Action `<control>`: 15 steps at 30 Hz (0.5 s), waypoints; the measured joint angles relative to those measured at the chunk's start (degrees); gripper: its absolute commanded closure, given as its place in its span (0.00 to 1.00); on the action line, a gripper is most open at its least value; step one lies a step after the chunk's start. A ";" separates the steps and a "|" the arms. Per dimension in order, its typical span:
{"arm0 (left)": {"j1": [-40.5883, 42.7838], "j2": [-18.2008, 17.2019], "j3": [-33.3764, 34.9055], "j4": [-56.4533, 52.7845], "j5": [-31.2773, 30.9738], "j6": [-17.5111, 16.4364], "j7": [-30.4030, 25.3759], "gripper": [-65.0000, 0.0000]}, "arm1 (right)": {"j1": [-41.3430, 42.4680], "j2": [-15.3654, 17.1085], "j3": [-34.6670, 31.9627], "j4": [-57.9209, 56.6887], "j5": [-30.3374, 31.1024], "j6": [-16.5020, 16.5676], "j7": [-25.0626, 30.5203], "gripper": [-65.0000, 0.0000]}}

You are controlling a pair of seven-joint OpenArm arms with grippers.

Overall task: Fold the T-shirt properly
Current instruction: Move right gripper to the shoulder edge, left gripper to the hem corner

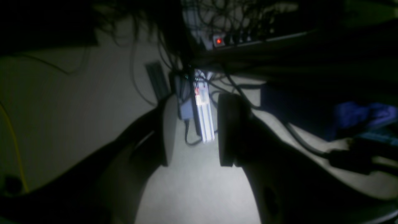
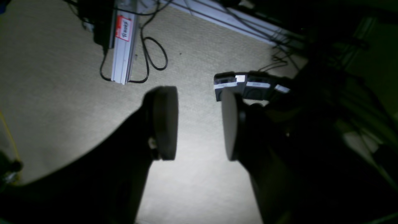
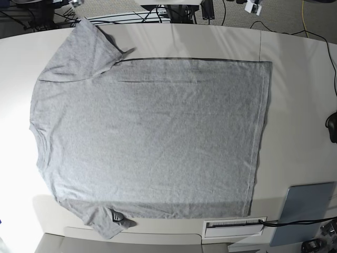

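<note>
The heather-grey T-shirt (image 3: pixel 152 137) lies spread flat on the white table (image 3: pixel 300 105), plain side up, with no lettering showing. Its neck is at the left, the hem at the right, one sleeve at the top left (image 3: pixel 79 47) and one at the bottom left (image 3: pixel 105 221), partly folded under. Neither gripper shows in the base view. In the left wrist view my left gripper (image 1: pixel 196 133) is open and empty over carpet floor. In the right wrist view my right gripper (image 2: pixel 199 124) is open and empty, also over carpet. The shirt shows in neither wrist view.
A grey pad (image 3: pixel 308 211) and a white labelled plate (image 3: pixel 234 226) sit at the table's front right. An aluminium rail (image 2: pixel 122 40) with cables lies on the floor and also shows in the left wrist view (image 1: pixel 203 115). Black boxes (image 2: pixel 248 84) are near the right gripper.
</note>
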 measured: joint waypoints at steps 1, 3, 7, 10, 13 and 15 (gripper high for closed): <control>0.87 0.04 0.00 3.28 -0.28 0.00 0.79 0.65 | -1.40 0.11 1.90 2.71 0.48 0.00 -0.52 0.64; 2.36 0.00 0.00 9.31 -0.48 -0.02 1.33 0.65 | -3.91 0.13 5.44 7.98 0.61 0.02 -1.22 0.64; 3.65 -0.04 -0.02 19.54 0.35 -0.15 1.84 0.65 | -7.63 0.15 12.17 17.29 0.57 1.44 -3.52 0.64; 2.91 -0.46 0.00 25.29 1.25 -0.33 1.36 0.65 | -8.76 0.13 16.22 22.69 0.72 3.37 -5.18 0.64; 1.57 -3.87 0.02 28.28 3.15 -1.07 1.38 0.65 | -8.63 0.22 18.99 27.17 0.70 3.48 -7.37 0.64; -0.59 -6.60 0.02 28.46 5.20 -0.96 1.57 0.65 | -8.68 0.37 20.65 29.73 0.74 3.48 -8.02 0.64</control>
